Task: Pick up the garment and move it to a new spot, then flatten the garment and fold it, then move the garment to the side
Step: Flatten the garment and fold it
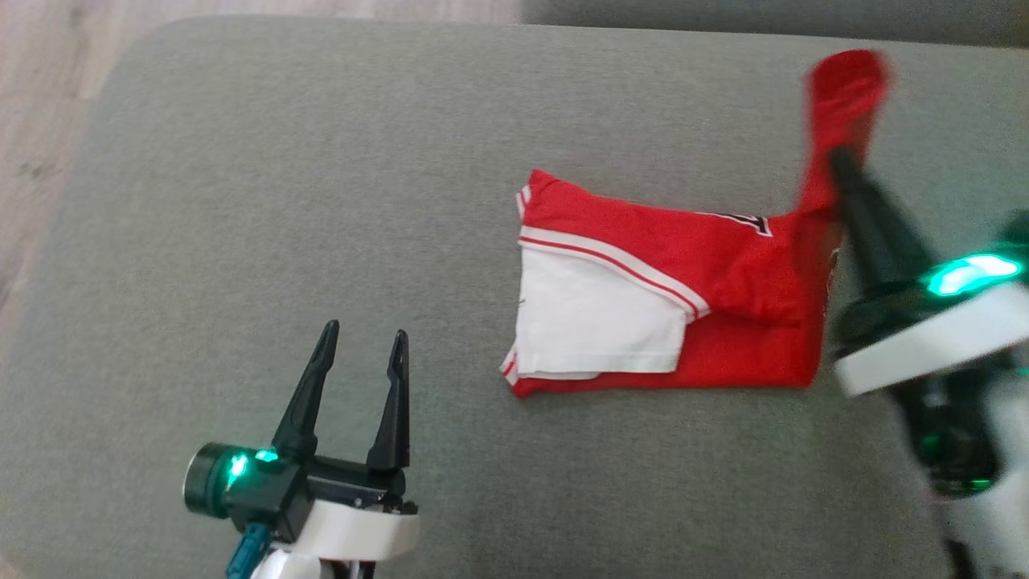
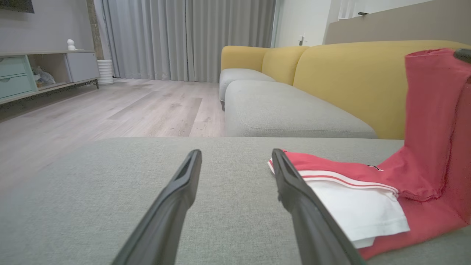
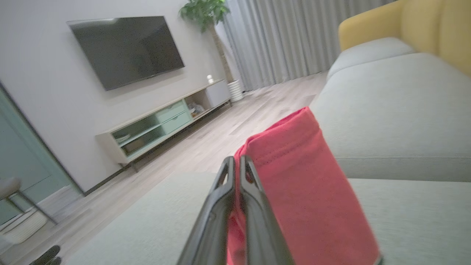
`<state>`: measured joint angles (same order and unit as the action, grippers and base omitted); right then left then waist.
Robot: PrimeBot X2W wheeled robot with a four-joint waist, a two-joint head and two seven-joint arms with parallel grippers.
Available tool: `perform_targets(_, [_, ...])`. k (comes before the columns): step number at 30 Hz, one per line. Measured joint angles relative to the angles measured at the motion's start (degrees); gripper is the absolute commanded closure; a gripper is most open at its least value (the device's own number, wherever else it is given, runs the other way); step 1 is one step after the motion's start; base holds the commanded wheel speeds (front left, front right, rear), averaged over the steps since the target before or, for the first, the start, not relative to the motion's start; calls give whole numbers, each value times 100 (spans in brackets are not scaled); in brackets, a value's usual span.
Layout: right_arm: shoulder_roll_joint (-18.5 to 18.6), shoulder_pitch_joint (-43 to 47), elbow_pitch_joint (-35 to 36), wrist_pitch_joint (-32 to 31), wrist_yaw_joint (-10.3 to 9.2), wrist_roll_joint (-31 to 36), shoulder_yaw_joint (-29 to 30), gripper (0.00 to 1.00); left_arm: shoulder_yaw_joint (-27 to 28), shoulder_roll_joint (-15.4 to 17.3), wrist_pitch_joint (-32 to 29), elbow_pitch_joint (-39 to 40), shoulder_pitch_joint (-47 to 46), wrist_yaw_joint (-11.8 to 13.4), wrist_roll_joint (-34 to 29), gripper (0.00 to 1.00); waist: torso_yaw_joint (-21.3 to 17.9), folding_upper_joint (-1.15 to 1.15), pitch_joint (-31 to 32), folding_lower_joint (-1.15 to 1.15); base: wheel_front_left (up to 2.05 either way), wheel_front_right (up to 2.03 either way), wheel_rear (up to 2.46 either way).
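Black-and-white print [image 1: 752,223] on shirt [image 1: 723,273] mostly hidden in fold; unreadable. Shirt red; white panel [image 1: 595,322] edged with red-white stripes; folded into rough rectangle; lies on grey sofa cushion [image 1: 321,201], right of centre in head view; right end raised off cushion, blurred. Right tool [image 1: 842,161] clenched on that raised red end. Left tool [image 1: 364,331] released, fingers spread; low over bare cushion, left of shirt, apart from it.
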<state>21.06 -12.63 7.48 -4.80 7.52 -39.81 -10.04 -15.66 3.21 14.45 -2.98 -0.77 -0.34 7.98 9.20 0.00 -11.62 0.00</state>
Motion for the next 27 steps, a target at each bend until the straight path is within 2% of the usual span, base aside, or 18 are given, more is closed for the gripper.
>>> perform_targets(6, [-533, -339, -246, -237, 0, 310, -1044, 100, -98, -5, 0, -49, 0, -22, 3, 0, 333, 0, 8, 0, 0, 0, 0])
perform_targets(11, [-790, -431, -921, -417, 0, 549, -1769, 100, -174, -8, 0, -62, 2, -8, 103, 0, 563, 0, -16, 0, 0, 0, 0])
perform_targets(12, [-847, -431, -1070, -439, 0, 550, -1885, 97, -187, -8, 0, -63, 2, 1, 111, 0, 593, 0, -26, 0, 0, 0, 0])
perform_targets(13, [-915, -430, -1216, -438, 0, 550, -1976, 0, -202, -9, 0, -64, 2, 34, 111, 0, 614, 0, -37, 0, 0, 0, 0])
perform_targets(16, [-1134, -439, -1535, -163, 0, 566, -2092, 0, -235, -9, 0, -67, 2, 42, 120, 0, 637, 0, -63, 0, 0, 0, 0])
perform_targets(20, [-1389, -570, -1563, 710, 0, 595, -1863, 0, -214, -12, 0, -64, 1, 174, 121, 0, 545, 0, -66, 0, 0, 0, 0])
perform_targets(23, [-1311, -760, -1559, 1210, 0, 701, -1607, 0, -151, -13, 0, -51, 1, 259, 212, 0, 396, 0, -39, 0, 0, 0, 0])
perform_targets(24, [-1200, -754, -1572, 1537, 0, 773, -1333, 0, -105, -15, 0, -51, 2, 285, 358, 0, 271, 0, 0, 0, 0, 0, 0])
perform_targets(27, [-959, -534, -1594, 1825, 0, 955, -902, 0, -20, -18, 0, -67, 8, 341, 411, 0, 56, 0, 83, 0, 0, 0, 0])
